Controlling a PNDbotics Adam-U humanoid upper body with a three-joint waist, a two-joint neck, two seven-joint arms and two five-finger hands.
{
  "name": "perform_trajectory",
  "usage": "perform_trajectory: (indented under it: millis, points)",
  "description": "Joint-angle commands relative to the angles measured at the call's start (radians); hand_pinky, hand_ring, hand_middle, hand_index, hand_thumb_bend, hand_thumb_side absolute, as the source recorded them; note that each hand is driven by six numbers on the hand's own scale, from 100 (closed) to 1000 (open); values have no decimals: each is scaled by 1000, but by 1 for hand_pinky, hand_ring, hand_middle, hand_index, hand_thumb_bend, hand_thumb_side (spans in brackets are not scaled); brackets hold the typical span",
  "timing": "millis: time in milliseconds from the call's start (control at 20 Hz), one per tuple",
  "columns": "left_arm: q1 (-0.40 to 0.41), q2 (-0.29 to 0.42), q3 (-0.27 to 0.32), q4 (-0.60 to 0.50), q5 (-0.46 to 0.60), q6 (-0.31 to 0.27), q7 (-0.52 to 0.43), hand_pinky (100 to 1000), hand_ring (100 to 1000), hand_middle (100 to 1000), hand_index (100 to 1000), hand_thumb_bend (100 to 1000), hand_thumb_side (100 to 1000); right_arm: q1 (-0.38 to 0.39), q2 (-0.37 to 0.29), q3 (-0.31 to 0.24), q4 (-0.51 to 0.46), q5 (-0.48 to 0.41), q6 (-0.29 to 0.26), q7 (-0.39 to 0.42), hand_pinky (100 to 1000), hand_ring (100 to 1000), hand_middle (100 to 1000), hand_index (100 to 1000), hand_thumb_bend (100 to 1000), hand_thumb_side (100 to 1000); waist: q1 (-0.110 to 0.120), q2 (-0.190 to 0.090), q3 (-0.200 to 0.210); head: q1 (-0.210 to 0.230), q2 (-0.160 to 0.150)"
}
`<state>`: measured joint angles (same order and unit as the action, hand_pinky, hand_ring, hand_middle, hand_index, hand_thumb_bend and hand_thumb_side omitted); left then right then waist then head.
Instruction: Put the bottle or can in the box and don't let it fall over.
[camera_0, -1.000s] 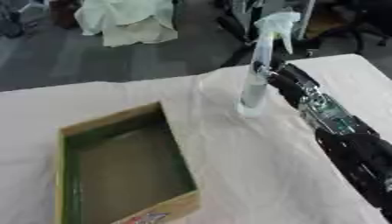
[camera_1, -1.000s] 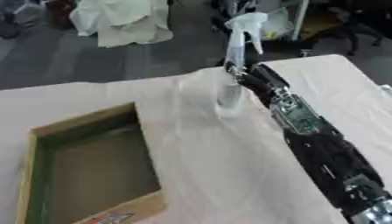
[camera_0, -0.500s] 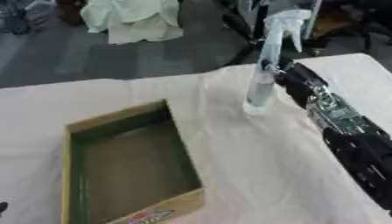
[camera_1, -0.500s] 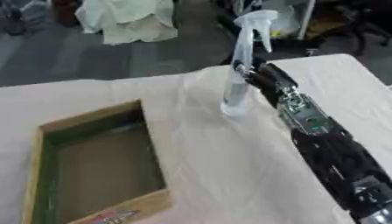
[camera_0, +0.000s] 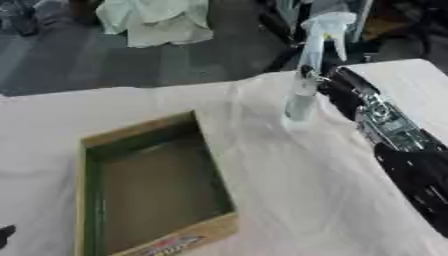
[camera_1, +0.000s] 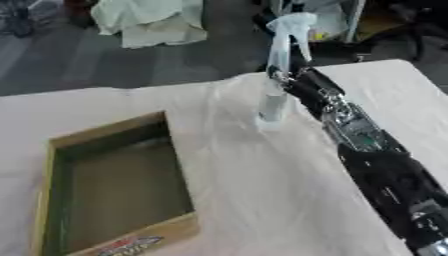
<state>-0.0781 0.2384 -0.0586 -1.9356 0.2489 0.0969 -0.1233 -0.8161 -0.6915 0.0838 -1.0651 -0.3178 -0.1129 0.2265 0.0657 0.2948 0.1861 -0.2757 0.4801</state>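
Spray bottle (camera_0: 304, 95) stands upright on the surface (camera_0: 289, 190), grasped by right hand (camera_1: 293, 86); judged: lift vertically, lower squarely into box (camera_0: 149, 185)

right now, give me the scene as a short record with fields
spray bottle: upright on the white cloth, far right of the box
right hand: against the bottle's right side; finger state unclear
box: open, nothing inside, near left on the table
left hand: only a dark tip at the lower left corner
task state: bottle not yet in the box
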Motion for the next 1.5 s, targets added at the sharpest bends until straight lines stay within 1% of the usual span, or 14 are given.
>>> perform_trajectory:
  millis: [50, 200, 250, 300, 400, 550, 700, 900, 1200, 1500]
  points:
    - [-4, 11, 5, -13, -4, -1, -3, 1000, 872, 1000, 796, 108, 951, -13, -33, -11, -23, 10, -6, 8, 932, 911, 1000, 931, 100, 525, -3, -16, 1, -2, -7]
    - [-5, 11, 6, -13, -4, -2, -4, 1000, 872, 1000, 796, 108, 951, -13, -31, -10, -25, 7, -10, 17, 946, 943, 1000, 957, 100, 528, -2, -17, 1, -2, -10]
    - [-4, 12, 6, -13, -4, -2, -4, 1000, 872, 1000, 796, 108, 951, -12, -32, -9, -24, 10, -9, 22, 968, 976, 1000, 970, 100, 528, -2, -17, 0, -2, -11]
    - [-3, 11, 6, -13, -4, -2, -4, 1000, 872, 1000, 796, 108, 951, -12, -32, -9, -23, 14, -7, 25, 969, 972, 1000, 970, 100, 528, -2, -17, 0, -2, -11]
    - [-3, 11, 6, -12, -5, -2, -4, 1000, 872, 1000, 796, 108, 952, -11, -33, -10, -23, 24, -6, 29, 957, 943, 1000, 964, 100, 528, -2, -17, -1, -3, -12]
    - [-4, 11, 5, -12, -4, -2, -5, 1000, 872, 1000, 796, 109, 951, -12, -33, -13, -21, 40, -4, 17, 918, 858, 1000, 938, 100, 525, -1, -17, -2, -7, -16]
    - [-4, 10, 5, -11, -4, -1, -6, 1000, 872, 1000, 797, 109, 952, -14, -28, -14, -18, 50, -2, -9, 891, 814, 962, 908, 100, 523, 0, -17, -2, -10, -18]
    - [-4, 8, 5, -9, -5, 0, -7, 1000, 872, 1000, 797, 109, 953, -14, -20, -12, -15, 45, 1, -31, 878, 802, 941, 893, 100, 523, -1, -15, 0, -10, -18]
    - [-4, 8, 4, -7, -6, 0, -8, 1000, 870, 1000, 796, 110, 954, -14, -18, -8, -18, 33, 2, -24, 861, 786, 912, 862, 100, 530, -4, -15, 4, -9, -21]
    - [-2, 6, 5, -7, -6, 1, -8, 1000, 869, 1000, 796, 109, 954, -14, -16, -9, -24, 15, 5, -31, 820, 729, 855, 805, 100, 478, -3, -15, 4, -8, -20]
